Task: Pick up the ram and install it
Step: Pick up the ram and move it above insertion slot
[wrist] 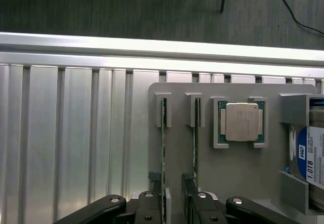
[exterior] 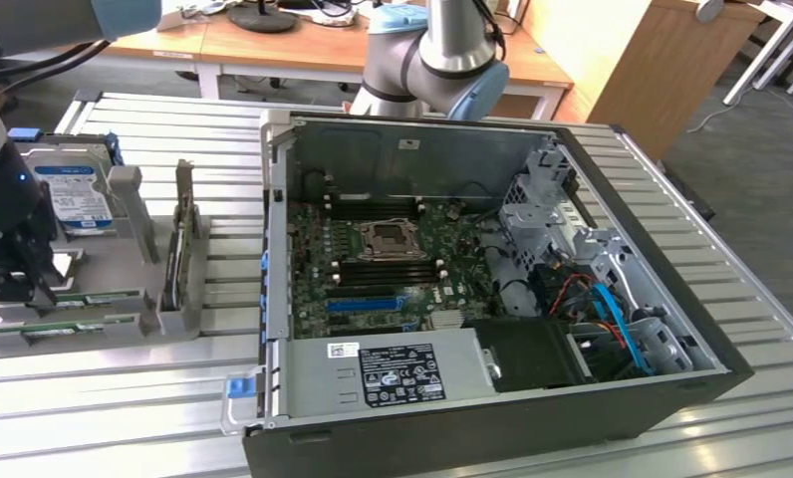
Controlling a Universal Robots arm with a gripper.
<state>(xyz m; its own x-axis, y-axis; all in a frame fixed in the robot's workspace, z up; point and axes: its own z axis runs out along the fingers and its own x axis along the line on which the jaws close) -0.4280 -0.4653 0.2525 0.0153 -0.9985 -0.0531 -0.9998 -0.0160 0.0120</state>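
Two ram sticks stand on edge in slots of a grey holder tray (wrist: 177,113): one ram (wrist: 163,138) and a second one (wrist: 194,143) beside it. In the exterior view they lie at the tray's front (exterior: 94,297). My gripper (wrist: 172,206) is low over the sticks' near ends, open. One black finger (wrist: 154,204) is beside the first stick and the other finger (wrist: 190,201) is by the second. Neither stick is lifted. In the exterior view the gripper (exterior: 25,284) hangs over the tray at that view's left.
A square silver processor (wrist: 243,122) sits in a pocket of the tray, with a blue-labelled hard drive (wrist: 310,155) past it. The open computer case (exterior: 503,398) holds the motherboard (exterior: 384,264) at the exterior view's right. The ribbed metal table (exterior: 105,418) carries everything.
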